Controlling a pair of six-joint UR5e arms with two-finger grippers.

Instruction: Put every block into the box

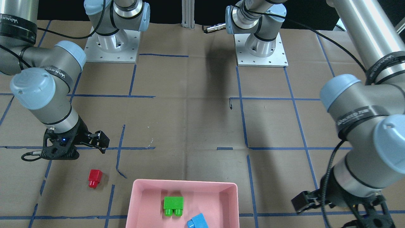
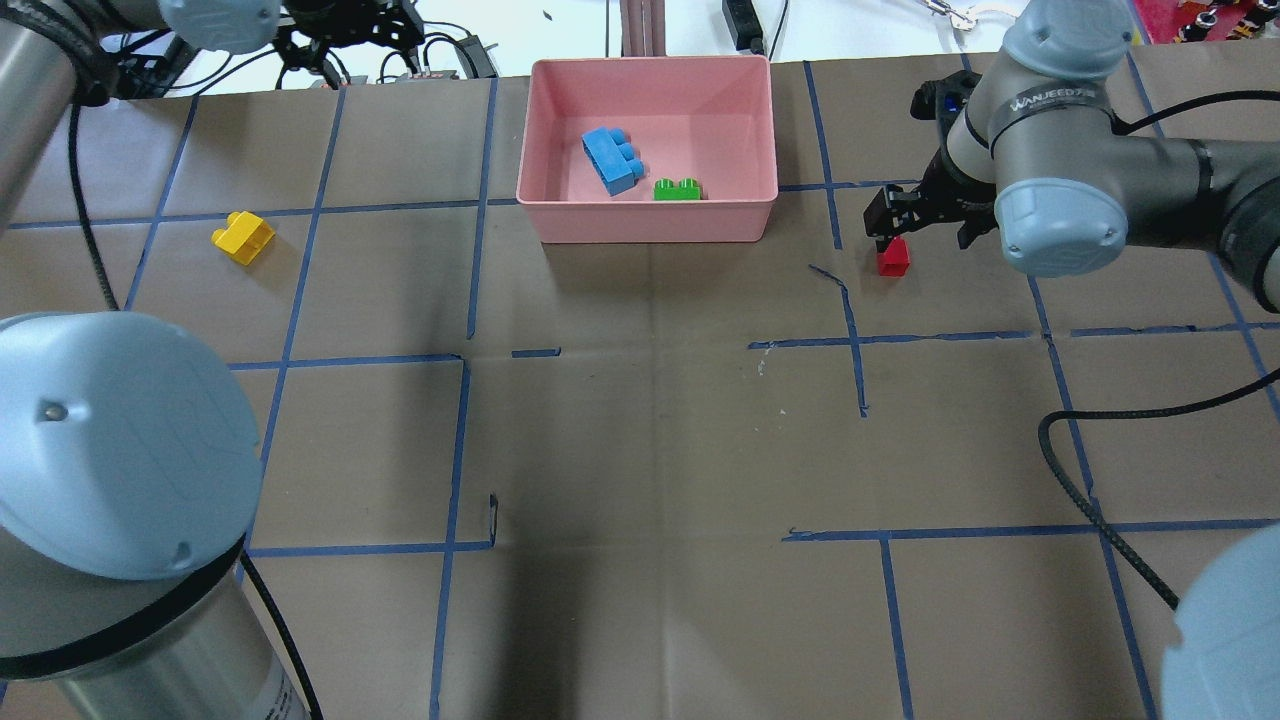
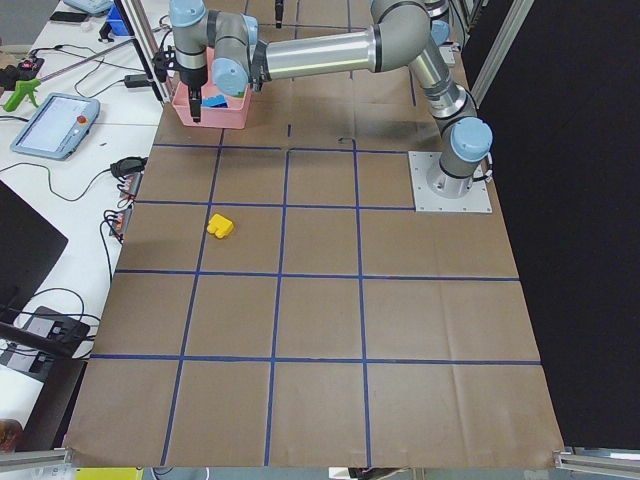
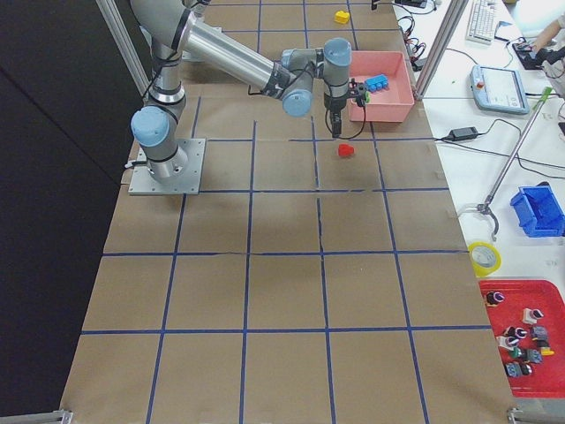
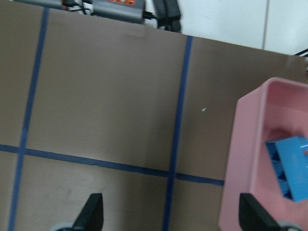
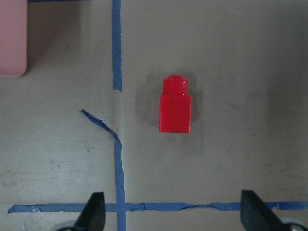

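Sideways, glossy red block (one stud) lies near right hand, spread wide, empty.

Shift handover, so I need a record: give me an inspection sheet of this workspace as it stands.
Surface: brown paper cover, blue tape grid; one tape strip peeling.
Job's things: blue block, green block inside pink box; red block, yellow block outside.
Clutter: nothing seen.
Claws: left claw open beside pink box; right claw open near red block, not touching.
Cables: black cables hanging along the arms.
Surroundings: teach pendant and red parts tray on side benches.
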